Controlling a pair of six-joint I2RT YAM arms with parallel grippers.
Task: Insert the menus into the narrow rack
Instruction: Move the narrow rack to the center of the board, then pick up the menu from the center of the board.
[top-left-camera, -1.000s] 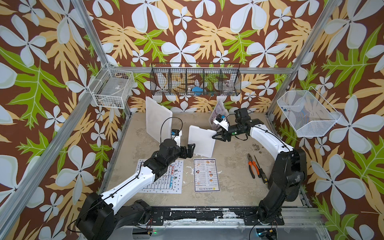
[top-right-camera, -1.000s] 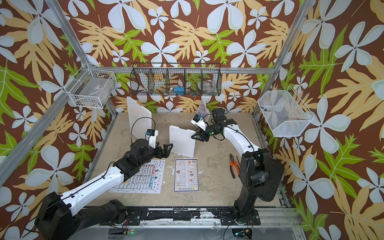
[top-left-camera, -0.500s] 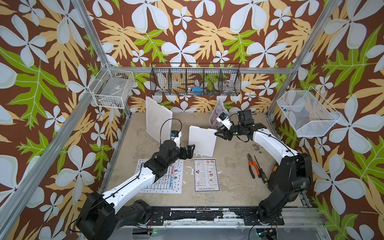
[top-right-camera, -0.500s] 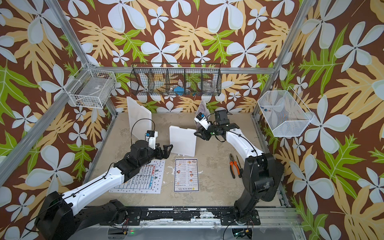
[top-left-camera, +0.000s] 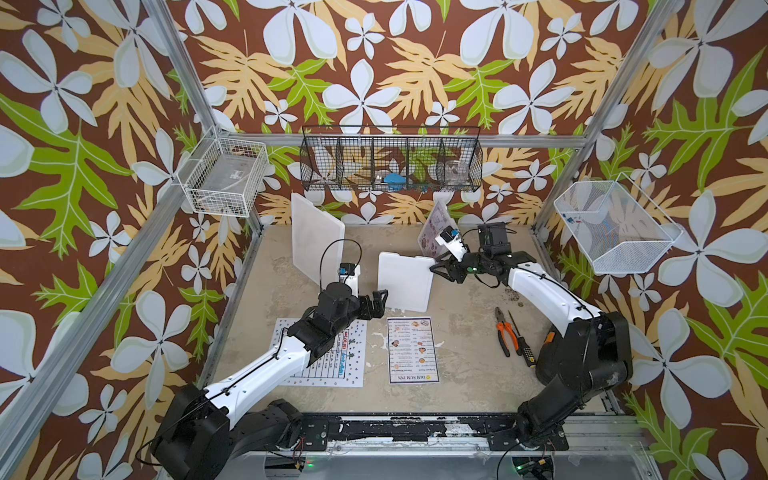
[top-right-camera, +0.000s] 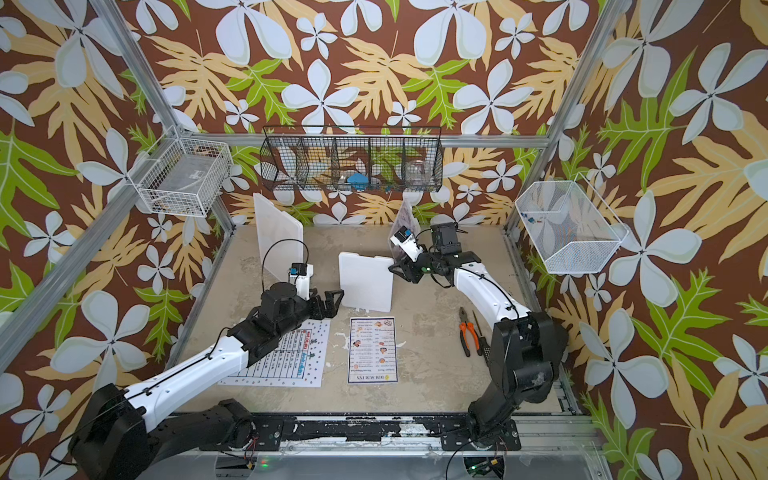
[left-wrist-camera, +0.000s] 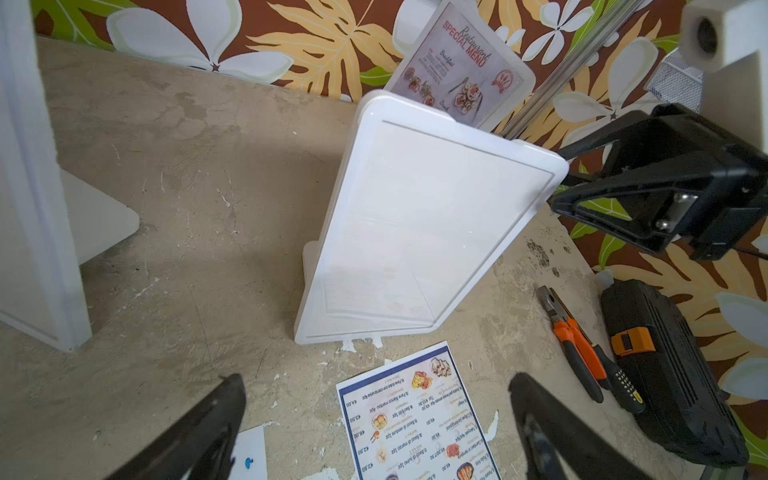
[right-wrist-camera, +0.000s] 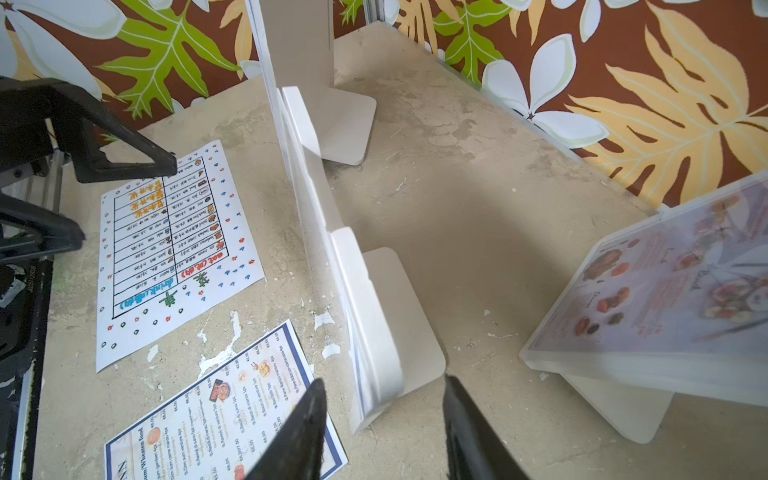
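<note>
The narrow rack is a small white upright stand in mid-table. My right gripper is open and straddles its upper far corner, with a gap on each side. My left gripper is wide open and holds nothing, just left of the rack's foot. The "DIM SUM INN" menu lies flat in front of the rack. The white dotted-border menu lies partly under my left arm. The pinkish "SPECIAL MENU" sits in a tilted stand behind.
A large white stand rises at the back left. Orange-handled pliers and a screwdriver lie by my right arm. Wire baskets hang on the walls: white, black, white.
My right wrist shifted slightly right and toward the back wall, and is still moving at the rack's corner. The left arm, the large stand and the flat menus have not moved; the narrow rack has turned slightly, its right end toward the back wall.
</note>
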